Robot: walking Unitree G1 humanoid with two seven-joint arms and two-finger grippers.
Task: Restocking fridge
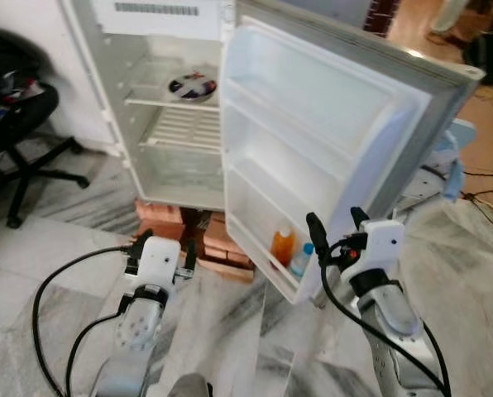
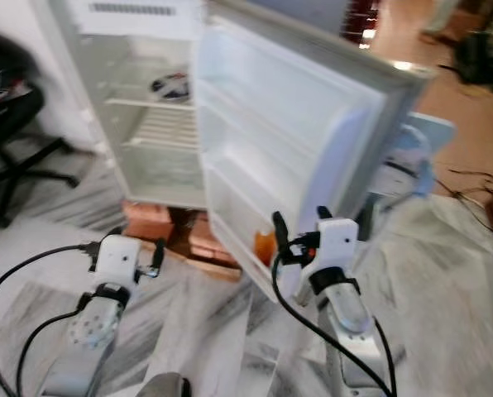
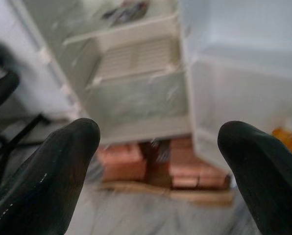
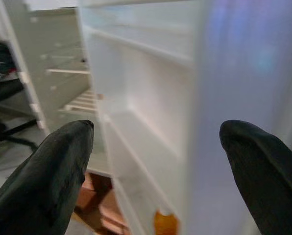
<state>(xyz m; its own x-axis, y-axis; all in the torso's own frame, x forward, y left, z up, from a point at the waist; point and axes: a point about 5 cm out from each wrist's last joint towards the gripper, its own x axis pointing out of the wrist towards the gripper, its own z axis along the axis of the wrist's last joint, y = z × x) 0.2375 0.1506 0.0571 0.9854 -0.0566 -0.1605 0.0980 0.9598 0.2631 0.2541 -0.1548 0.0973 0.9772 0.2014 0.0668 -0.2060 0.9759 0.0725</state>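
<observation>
A small white fridge (image 1: 172, 157) stands open on bricks, its door (image 1: 329, 141) swung out toward me. The door's lowest shelf holds an orange bottle (image 1: 282, 246) and a small clear bottle with a blue cap (image 1: 301, 259). A round dish (image 1: 193, 84) rests on the upper wire shelf inside. My left gripper (image 1: 165, 250) is open and empty, low before the fridge body, which the left wrist view faces. My right gripper (image 1: 337, 225) is open and empty, close to the door's outer edge (image 4: 234, 98), and an orange bottle (image 4: 164, 223) shows past it.
Red bricks (image 1: 193, 231) prop the fridge up on a marble floor (image 1: 56, 273). A black office chair (image 1: 15, 124) stands at the left. Pale blue and white items (image 1: 445, 157) lie behind the door at the right, with cables (image 1: 486, 186) on the floor there.
</observation>
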